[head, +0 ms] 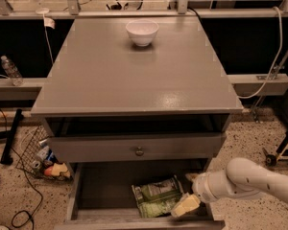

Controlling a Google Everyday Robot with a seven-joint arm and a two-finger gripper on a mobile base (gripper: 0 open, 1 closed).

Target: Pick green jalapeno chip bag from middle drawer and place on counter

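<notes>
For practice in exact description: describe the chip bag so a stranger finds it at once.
Below the counter, the middle drawer stands open. On its floor, right of centre, lies the green jalapeno chip bag, the gripper beside its right edge. Crinkly and green, unlike the white bowl.

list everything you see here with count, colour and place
counter: one, grey, cabinet top
white bowl: one, white, back of the counter
knobbed drawer front: one, grey, under the counter
middle drawer: one, grey, open, lowest
green jalapeno chip bag: one, green, lying in the middle drawer
water bottle: one, clear, left ledge
wire basket: one, dark, floor at left
gripper: one, cream, over the drawer at the bag's right edge
arm: one, white, entering from right
</notes>
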